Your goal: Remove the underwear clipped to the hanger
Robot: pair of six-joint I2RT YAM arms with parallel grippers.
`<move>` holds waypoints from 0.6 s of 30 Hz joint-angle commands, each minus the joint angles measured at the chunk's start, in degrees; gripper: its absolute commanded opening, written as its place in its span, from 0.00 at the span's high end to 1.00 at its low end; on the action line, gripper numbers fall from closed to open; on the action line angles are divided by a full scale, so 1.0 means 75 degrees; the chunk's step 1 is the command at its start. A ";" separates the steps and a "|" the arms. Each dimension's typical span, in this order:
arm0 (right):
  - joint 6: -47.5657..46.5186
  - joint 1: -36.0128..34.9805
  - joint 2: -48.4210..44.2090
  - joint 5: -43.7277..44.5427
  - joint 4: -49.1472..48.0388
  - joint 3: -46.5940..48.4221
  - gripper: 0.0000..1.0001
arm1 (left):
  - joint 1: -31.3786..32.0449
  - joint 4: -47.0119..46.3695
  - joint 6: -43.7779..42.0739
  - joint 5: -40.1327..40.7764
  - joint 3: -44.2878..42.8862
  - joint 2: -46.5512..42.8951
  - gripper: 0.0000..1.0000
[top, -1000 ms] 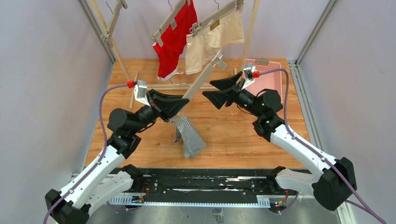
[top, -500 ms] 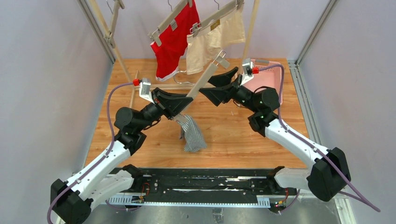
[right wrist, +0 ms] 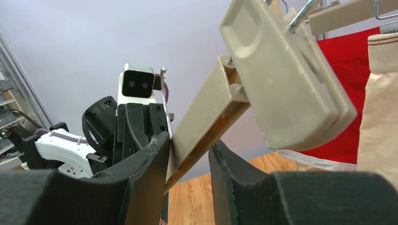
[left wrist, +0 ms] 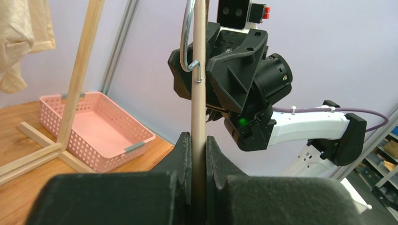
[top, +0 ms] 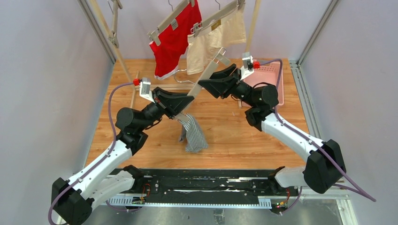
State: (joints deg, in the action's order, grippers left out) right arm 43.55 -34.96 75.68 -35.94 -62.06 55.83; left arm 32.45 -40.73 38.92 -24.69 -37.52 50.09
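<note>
Grey finely striped boxer briefs (top: pixel 193 135) hang over the wooden table (top: pixel 234 140) from the low end of a beige plastic clip hanger (top: pixel 205 76) slanting toward 1 o'clock. The left gripper (top: pixel 184 101) is clenched on its bar. The right gripper (top: pixel 205 86) straddles the bar higher up; whether it pinches, I cannot tell. A pink perforated basket (top: pixel 271 80) sits at its 3 o'clock. At 12 o'clock, bright red briefs (top: pixel 176 40) and cream briefs (top: pixel 211 41) hang just beside the hanger's top.

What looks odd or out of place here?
One hanger is off the rack, pinched by the left gripper and tilted steeply. The grey striped underwear dangles only from its lower end, sagging toward the table, while the upper clip holds nothing.
</note>
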 commanded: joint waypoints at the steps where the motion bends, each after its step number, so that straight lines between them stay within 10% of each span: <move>1: 0.0286 -0.0066 0.0128 -0.0083 -0.0618 0.0230 0.62 | 0.0080 -0.0874 0.0141 -0.0166 0.0010 0.0081 1.00; 5: 0.0339 -0.0079 0.0160 -0.0121 -0.0602 0.0277 0.69 | 0.0077 -0.1294 0.0316 -0.0138 0.0006 0.0276 1.00; 8: 0.0367 -0.0078 0.0197 -0.0126 -0.0570 0.0289 0.97 | 0.0087 -0.1685 0.0437 -0.0076 0.0042 0.0431 1.00; 18: -0.0365 -0.0166 -0.0405 0.0281 0.0000 0.0044 0.99 | 0.0092 -0.1665 0.0536 -0.0026 0.0047 0.0669 0.87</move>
State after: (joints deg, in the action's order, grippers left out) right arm 48.14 -35.03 75.40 -35.64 -63.46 56.60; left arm 32.45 -50.74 41.76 -25.41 -37.10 54.94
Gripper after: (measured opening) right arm 0.092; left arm 0.073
